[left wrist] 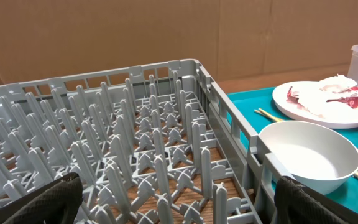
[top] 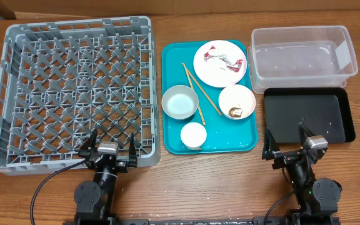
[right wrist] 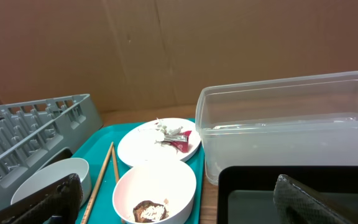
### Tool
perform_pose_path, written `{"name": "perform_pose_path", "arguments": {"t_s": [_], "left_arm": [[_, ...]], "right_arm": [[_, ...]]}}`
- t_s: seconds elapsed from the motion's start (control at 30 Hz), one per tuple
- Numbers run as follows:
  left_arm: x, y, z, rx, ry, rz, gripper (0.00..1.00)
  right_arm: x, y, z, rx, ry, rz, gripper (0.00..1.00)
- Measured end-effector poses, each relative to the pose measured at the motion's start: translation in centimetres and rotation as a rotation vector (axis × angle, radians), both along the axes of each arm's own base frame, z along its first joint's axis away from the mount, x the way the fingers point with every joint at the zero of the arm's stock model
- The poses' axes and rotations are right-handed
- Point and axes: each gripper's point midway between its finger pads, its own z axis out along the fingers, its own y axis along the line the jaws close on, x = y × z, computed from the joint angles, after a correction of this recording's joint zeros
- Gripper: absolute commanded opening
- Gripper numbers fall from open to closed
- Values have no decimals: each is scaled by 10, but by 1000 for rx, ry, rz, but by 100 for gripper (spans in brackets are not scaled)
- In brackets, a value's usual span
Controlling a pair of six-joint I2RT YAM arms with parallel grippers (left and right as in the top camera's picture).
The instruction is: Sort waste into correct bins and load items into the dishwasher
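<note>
Two chopsticks (top: 206,95) lay on the teal tray (top: 230,142). Their long axes ran diagonally from far-left to near-right, nearly parallel and closest together at the far ends, beside the plate (top: 205,74). One ended between the left bowl (top: 180,102) and the right bowl (top: 237,97). The other passed along the left bowl's right rim toward the cup (top: 193,134). The teal tray's long axis pointed away from the robot. The tub (top: 302,30) and the black tray (top: 299,109) lay with their long sides left to right, the tub farther off and the black tray just nearer. The square rack (top: 80,26) sat just beside the teal tray, on its left.

The left gripper (top: 113,139) hung over the rack's near wall, by its near-right corner. Its fingers (left wrist: 48,202) were spread wide with nothing between them. The right gripper (top: 286,140) stood over the black tray's near-left corner, its fingers (right wrist: 42,199) also wide and holding nothing. The dishes lay between the two grippers and farther from the robot, touching no finger.

Counted, there were one plate bearing crumpled white and red wrappers (top: 227,61), two bowls, one cup and two chopsticks. One brown lump (top: 235,112) sat in the right bowl with a few rice grains (right wrist: 159,213) on it. There were also one rack, one tub, one black tray and one teal tray, all on the table (top: 217,181).
</note>
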Motion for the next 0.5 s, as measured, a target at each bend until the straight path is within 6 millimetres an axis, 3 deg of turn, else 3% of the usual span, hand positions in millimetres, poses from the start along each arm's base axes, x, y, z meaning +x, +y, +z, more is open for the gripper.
{"name": "perform_pose_path", "arguments": {"t_s": [0.5], "left_arm": [[0, 0, 0, 0, 0, 0, 100]], "right_arm": [[0, 0, 0, 0, 0, 0, 100]]}}
